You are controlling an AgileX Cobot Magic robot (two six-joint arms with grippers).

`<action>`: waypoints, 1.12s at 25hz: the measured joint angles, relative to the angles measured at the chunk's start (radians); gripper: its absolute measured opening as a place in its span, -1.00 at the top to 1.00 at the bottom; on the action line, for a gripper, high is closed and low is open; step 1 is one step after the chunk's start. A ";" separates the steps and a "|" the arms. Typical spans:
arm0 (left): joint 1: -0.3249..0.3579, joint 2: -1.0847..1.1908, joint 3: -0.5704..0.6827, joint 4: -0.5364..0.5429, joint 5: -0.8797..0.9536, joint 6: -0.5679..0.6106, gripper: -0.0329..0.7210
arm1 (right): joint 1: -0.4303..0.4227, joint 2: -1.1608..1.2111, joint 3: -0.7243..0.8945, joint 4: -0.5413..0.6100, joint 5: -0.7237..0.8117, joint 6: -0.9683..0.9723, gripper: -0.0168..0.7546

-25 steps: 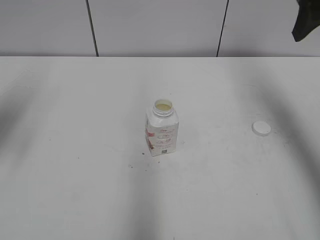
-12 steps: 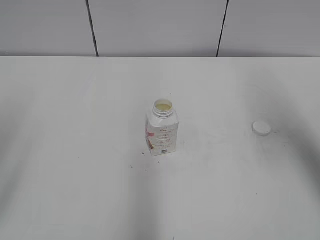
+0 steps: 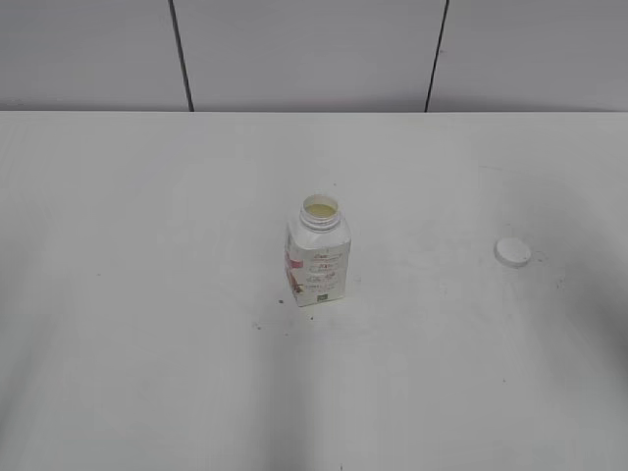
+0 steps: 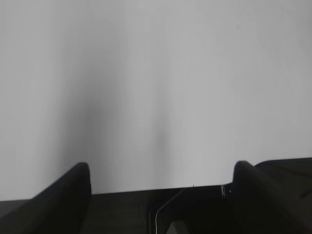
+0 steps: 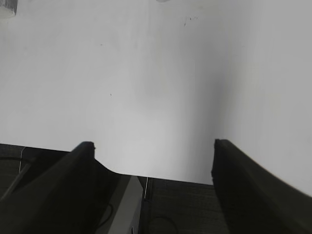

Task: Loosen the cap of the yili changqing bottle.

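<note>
The yili changqing bottle stands upright in the middle of the white table, its wide threaded neck open with pale liquid showing inside. The cap lies flat on the table far to the bottle's right, apart from it. Neither gripper shows in the exterior view. My left gripper is open and empty above the table's near edge. My right gripper is open and empty, also above the near edge. Neither wrist view shows the bottle clearly.
The white table runs back to a grey panelled wall with dark seams. A small pale thing sits at the top left corner of the right wrist view; I cannot tell what it is.
A dark part of the right arm at the exterior view's top right corner has gone out of view. The arm shadows on the table have faded. Bottle and cap have not moved.
</note>
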 joint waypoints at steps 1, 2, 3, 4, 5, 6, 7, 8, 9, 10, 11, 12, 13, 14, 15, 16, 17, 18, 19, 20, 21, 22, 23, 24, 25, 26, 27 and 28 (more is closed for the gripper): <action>0.000 -0.025 0.001 -0.002 -0.004 0.000 -0.53 | 0.000 -0.019 0.015 0.000 0.000 0.000 -0.56; 0.000 -0.053 0.001 -0.005 -0.007 0.000 -0.53 | 0.000 -0.037 0.030 0.000 0.001 0.000 -0.56; 0.000 -0.079 0.001 -0.006 -0.008 0.000 -0.53 | 0.000 -0.053 0.045 0.000 0.001 0.000 -0.56; 0.000 -0.104 0.001 -0.006 -0.008 0.000 -0.53 | 0.000 -0.072 0.059 0.000 0.001 0.000 -0.56; 0.000 -0.123 0.001 -0.007 -0.009 0.000 -0.53 | 0.000 -0.091 0.076 0.000 0.001 0.000 -0.56; 0.000 -0.146 0.001 -0.008 -0.009 0.000 -0.53 | 0.000 -0.107 0.092 0.000 0.001 0.000 -0.56; 0.000 -0.167 0.001 -0.008 -0.009 0.000 -0.53 | 0.000 -0.127 0.107 0.000 0.000 0.000 -0.56; 0.000 -0.184 0.001 -0.008 -0.009 0.000 -0.53 | 0.000 -0.147 0.125 0.000 -0.005 0.000 -0.56; 0.000 -0.204 0.001 -0.009 -0.010 0.000 -0.53 | 0.000 -0.168 0.146 0.000 -0.016 0.000 -0.56; 0.000 -0.223 0.001 -0.009 -0.010 0.000 -0.53 | 0.000 -0.185 0.169 0.000 -0.029 0.000 -0.56; 0.000 -0.242 0.001 -0.009 -0.010 0.000 -0.53 | 0.000 -0.207 0.190 0.000 -0.044 0.000 -0.56; 0.000 -0.256 0.001 -0.009 -0.010 0.000 -0.53 | 0.000 -0.229 0.219 0.000 -0.058 0.000 -0.56; 0.000 -0.271 0.001 -0.009 -0.010 0.000 -0.53 | 0.000 -0.249 0.250 0.000 -0.073 0.000 -0.56; 0.000 -0.286 0.001 -0.009 -0.010 0.000 -0.53 | 0.000 -0.278 0.277 0.000 -0.086 0.000 -0.56; 0.000 -0.297 0.001 -0.010 -0.010 0.000 -0.53 | 0.000 -0.326 0.310 0.000 -0.095 0.000 -0.56; 0.000 -0.310 0.001 -0.010 -0.010 0.000 -0.53 | 0.000 -0.352 0.342 -0.001 -0.101 0.000 -0.56; 0.000 -0.321 0.001 -0.012 -0.010 0.000 -0.53 | 0.000 -0.370 0.373 -0.004 -0.109 0.000 -0.56; 0.000 -0.330 0.001 -0.016 -0.010 0.000 -0.53 | 0.000 -0.392 0.399 -0.008 -0.117 0.000 -0.56; 0.000 -0.336 0.001 -0.015 -0.010 0.000 -0.53 | 0.000 -0.415 0.430 -0.011 -0.120 0.000 -0.56; 0.000 -0.338 0.001 -0.015 -0.010 0.000 -0.53 | 0.000 -0.437 0.459 -0.012 -0.122 0.000 -0.56; 0.000 -0.340 0.001 -0.015 -0.010 0.000 -0.53 | 0.000 -0.463 0.482 -0.012 -0.123 0.000 -0.56; 0.000 -0.342 0.001 -0.018 -0.010 0.000 -0.53 | 0.000 -0.492 0.498 -0.013 -0.119 0.000 -0.56; 0.000 -0.342 0.001 -0.020 -0.010 0.000 -0.53 | 0.000 -0.521 0.502 -0.013 -0.118 0.000 -0.56; 0.000 -0.344 0.001 -0.020 -0.010 0.000 -0.53 | 0.000 -0.548 0.503 -0.013 -0.119 0.000 -0.56; 0.000 -0.344 0.001 -0.020 -0.010 0.000 -0.53 | 0.000 -0.580 0.504 -0.013 -0.120 0.000 -0.56; 0.000 -0.344 0.001 -0.020 -0.010 0.000 -0.53 | 0.000 -0.615 0.504 -0.015 -0.120 0.000 -0.56; 0.000 -0.344 0.001 -0.021 -0.010 0.000 -0.53 | 0.000 -0.646 0.504 -0.017 -0.120 0.000 -0.56; 0.000 -0.346 0.001 -0.020 -0.010 0.000 -0.53 | 0.000 -0.684 0.504 -0.021 -0.120 0.000 -0.56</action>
